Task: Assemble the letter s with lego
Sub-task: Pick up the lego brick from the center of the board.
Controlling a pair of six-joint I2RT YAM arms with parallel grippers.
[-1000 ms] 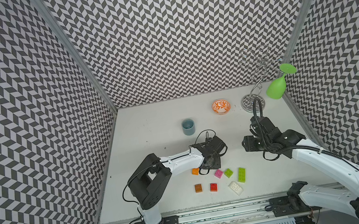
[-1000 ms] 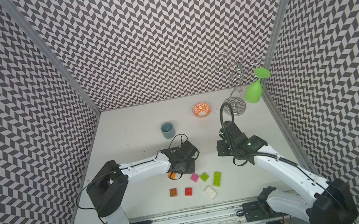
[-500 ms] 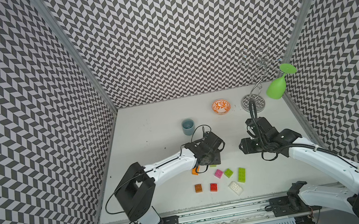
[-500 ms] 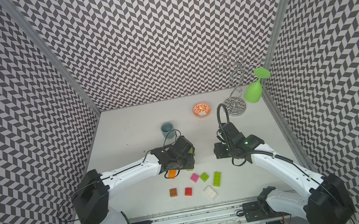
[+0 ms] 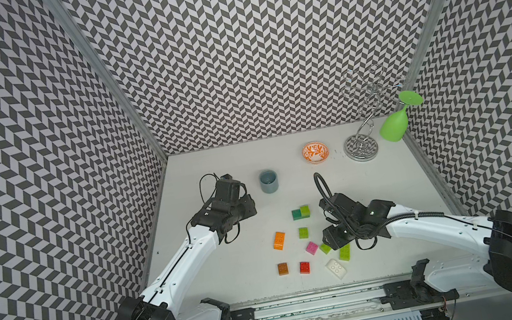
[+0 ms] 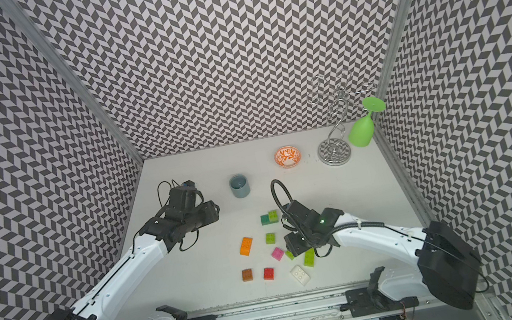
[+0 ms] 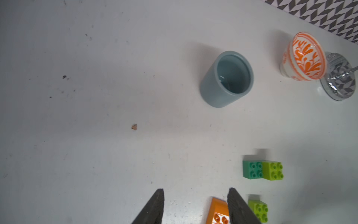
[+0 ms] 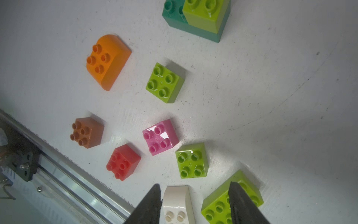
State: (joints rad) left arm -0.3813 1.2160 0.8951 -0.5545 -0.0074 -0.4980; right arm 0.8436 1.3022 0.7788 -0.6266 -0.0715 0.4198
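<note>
- We judge the build to be at an early step. The lego bricks (image 5: 311,248) lie loose on the bench (image 5: 231,272) between the two arms. Only the green pair (image 5: 300,213), a lime square pressed onto a dark green brick, is joined.
- No S shape shows yet, so we think the step in hand is picking the next brick to add.
- The right pincer (image 8: 194,185) hangs low over the side of the scatter nearest the robot. Its fingers are apart and hold nothing. The white brick (image 8: 177,203) and the long lime brick (image 8: 217,207) lie below it.
- We cannot tell which of the two it is meant for. Either way, the next move calls for squaring the fingers to the brick's flat sides, dropping down and closing.
- The left pincer (image 7: 196,191) is partly open and empty. It is raised off the bench near the cup (image 5: 268,181), apart from the orange brick (image 5: 279,240).
- Both arms reach forward from the front rail and angle inward toward the bricks.
</note>
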